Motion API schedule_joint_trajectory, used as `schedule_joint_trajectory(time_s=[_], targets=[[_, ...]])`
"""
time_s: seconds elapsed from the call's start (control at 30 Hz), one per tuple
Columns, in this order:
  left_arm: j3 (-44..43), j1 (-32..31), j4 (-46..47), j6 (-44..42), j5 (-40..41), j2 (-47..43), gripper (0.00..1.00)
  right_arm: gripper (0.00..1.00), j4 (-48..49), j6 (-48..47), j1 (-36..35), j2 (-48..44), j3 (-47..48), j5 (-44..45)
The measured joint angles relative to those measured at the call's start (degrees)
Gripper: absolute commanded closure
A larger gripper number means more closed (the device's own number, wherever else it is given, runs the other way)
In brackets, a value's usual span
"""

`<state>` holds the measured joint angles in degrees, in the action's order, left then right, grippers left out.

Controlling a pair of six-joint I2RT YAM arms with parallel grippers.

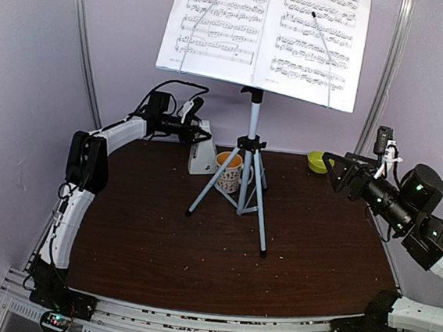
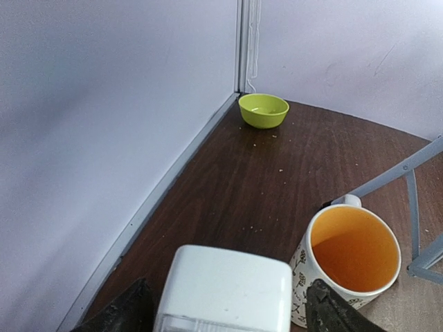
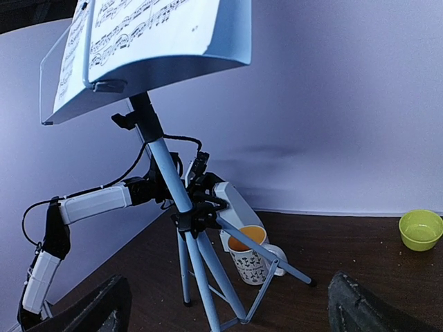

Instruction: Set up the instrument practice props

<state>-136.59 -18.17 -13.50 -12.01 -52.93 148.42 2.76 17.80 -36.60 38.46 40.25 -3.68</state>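
The music stand (image 1: 252, 122) rises mid-table on its pale blue tripod (image 3: 187, 228). Two sheet-music pages (image 1: 216, 20) (image 1: 316, 38) rest on its desk under wire clips. The white metronome (image 1: 201, 155) stands at the back left, beside the tripod. My left gripper (image 1: 199, 135) straddles its top. In the left wrist view the metronome's top (image 2: 225, 283) sits between the dark fingertips (image 2: 131, 311), with a thin gap on each side, so the left gripper (image 2: 228, 315) is open. My right gripper (image 1: 332, 173) hovers open and empty at the right, facing the stand (image 3: 149, 41).
A patterned mug (image 1: 229, 171) with an orange inside stands between the tripod legs, right next to the metronome. A small green bowl (image 1: 316, 161) sits at the back right by the wall. Walls close the table on three sides.
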Motion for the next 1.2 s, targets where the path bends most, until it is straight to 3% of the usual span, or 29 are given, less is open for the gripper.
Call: schedule_joint_trajectory(time_s=[0.17, 0.43, 0.73, 1.2], targets=[[1.18, 0.00, -0.04, 0.13, 0.74, -0.26, 0.30, 0.00, 0.02, 0.24, 0.02, -0.31, 0.00, 0.00], [5.44, 1.05, 4.94, 4.92, 2.10, -1.73, 0.51, 0.00, 0.00, 0.61, 0.04, -1.53, 0.00, 0.07], [24.59, 3.30, 11.56, 8.90, 6.14, -13.62, 0.62, 0.00, 0.07, 1.73, 0.07, -2.21, 0.00, 0.04], [60.02, 4.39, 18.38, 14.32, 25.05, -43.08, 0.71, 0.02, 4.44, 4.11, 0.09, 0.20, -1.90, -1.29]])
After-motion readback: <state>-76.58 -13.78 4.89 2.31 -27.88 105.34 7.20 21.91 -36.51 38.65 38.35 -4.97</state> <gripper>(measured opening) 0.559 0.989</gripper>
